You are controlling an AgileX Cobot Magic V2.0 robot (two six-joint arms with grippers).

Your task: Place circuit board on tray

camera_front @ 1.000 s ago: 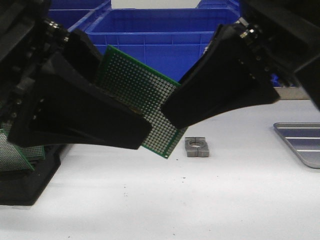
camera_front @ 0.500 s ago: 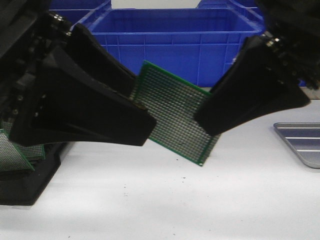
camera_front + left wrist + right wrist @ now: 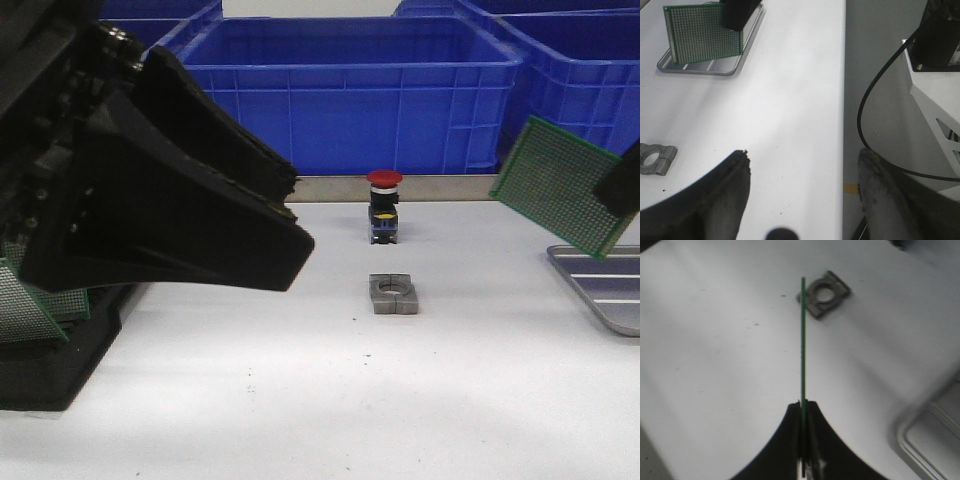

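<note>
— From the front, what do you see?

— The left gripper [image 3: 250,225] fills the near left, big and black, nothing between its jaws. Far right, the circuit board [image 3: 558,186] hangs tilted in the air, pinched at its right edge by the right gripper [image 3: 622,185], of which only a dark sliver shows. The board is above the near end of the tray [image 3: 600,284], not touching it. On the white surface [image 3: 320,400] lie a small grey metal clamp block [image 3: 394,294] and, behind it, a red-topped push button [image 3: 384,205]. Blue crates [image 3: 350,90] stand along the back, and a black rack [image 3: 50,360] with more green boards sits at the left edge.

— And the left wrist camera?

— Its jaws stand wide apart, the dark fingers [image 3: 715,200] empty. Beyond them the circuit board [image 3: 702,34] is held upright over the tray [image 3: 715,67], gripped from above. The clamp block [image 3: 656,159] shows at the edge.

— The right wrist?

— The circuit board [image 3: 802,340] is seen edge-on, a thin green line, with the right gripper [image 3: 803,412] clamped tight on it. The clamp block [image 3: 823,294] lies on the surface past it, and a corner of the tray [image 3: 930,435] is off to one side.
</note>
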